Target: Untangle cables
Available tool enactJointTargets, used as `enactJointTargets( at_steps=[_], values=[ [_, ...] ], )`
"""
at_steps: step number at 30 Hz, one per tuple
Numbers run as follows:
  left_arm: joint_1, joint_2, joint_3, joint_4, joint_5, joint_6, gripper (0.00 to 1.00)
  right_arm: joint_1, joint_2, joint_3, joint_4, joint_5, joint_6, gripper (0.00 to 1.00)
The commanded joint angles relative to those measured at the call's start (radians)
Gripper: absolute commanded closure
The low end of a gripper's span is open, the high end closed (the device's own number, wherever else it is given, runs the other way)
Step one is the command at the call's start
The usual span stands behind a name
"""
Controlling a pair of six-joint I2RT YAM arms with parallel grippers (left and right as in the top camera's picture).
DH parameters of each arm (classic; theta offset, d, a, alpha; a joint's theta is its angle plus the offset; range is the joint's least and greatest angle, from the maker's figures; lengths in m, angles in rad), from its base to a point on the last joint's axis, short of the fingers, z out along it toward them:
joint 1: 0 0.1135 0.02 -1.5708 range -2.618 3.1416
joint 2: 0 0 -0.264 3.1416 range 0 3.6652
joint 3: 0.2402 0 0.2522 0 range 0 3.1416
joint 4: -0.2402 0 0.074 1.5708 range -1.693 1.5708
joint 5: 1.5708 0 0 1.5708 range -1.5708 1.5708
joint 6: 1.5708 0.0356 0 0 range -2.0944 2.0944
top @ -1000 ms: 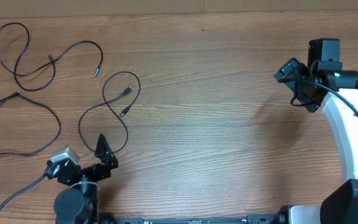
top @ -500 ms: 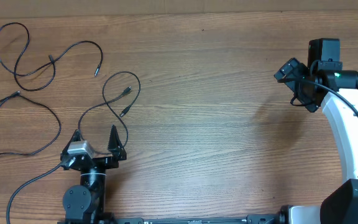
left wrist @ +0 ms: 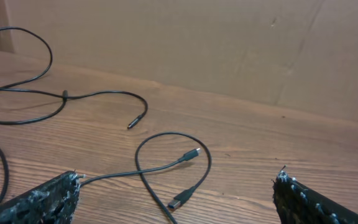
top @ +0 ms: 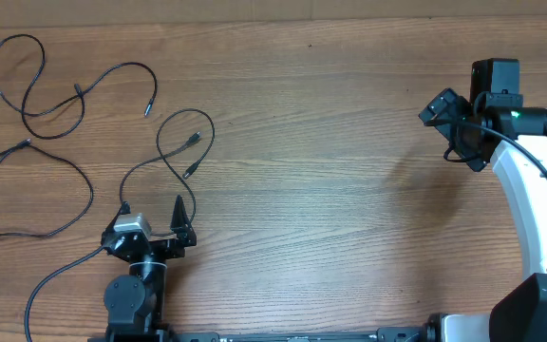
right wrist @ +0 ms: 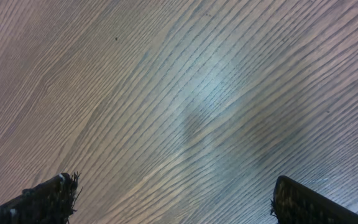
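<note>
The wooden bench [top: 330, 190] has a brown, grained top. Three thin black cables [top: 90, 195] lie on its far left part, spread out as separate strands. The winding cable [top: 131, 64] curls in the far-left corner and ends in a small plug. The left-edge cable [top: 74, 162] forms a wide, open loop nearer the front and runs off the bench edge. The looped cable [left wrist: 210, 163] lies just right of these, with both plug ends close together inside and below its loop.
</note>
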Motion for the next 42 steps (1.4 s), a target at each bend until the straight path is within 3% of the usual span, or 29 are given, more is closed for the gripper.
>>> enactJointTargets(
  at_steps=[1, 6, 42],
  values=[
    [0.040, -0.012, -0.006, -0.002, 0.052, 0.023, 0.00, -0.001, -0.008, 0.021, 0.003, 0.010, 0.003, 0.00],
    [0.052, -0.012, -0.006, -0.004, 0.064, 0.071, 0.00, -0.001, -0.008, 0.021, 0.003, 0.010, 0.003, 0.00],
    [0.052, -0.011, -0.006, -0.002, 0.063, 0.068, 0.00, -0.012, -0.009, 0.021, 0.000, 0.010, 0.003, 0.00]
  ],
)
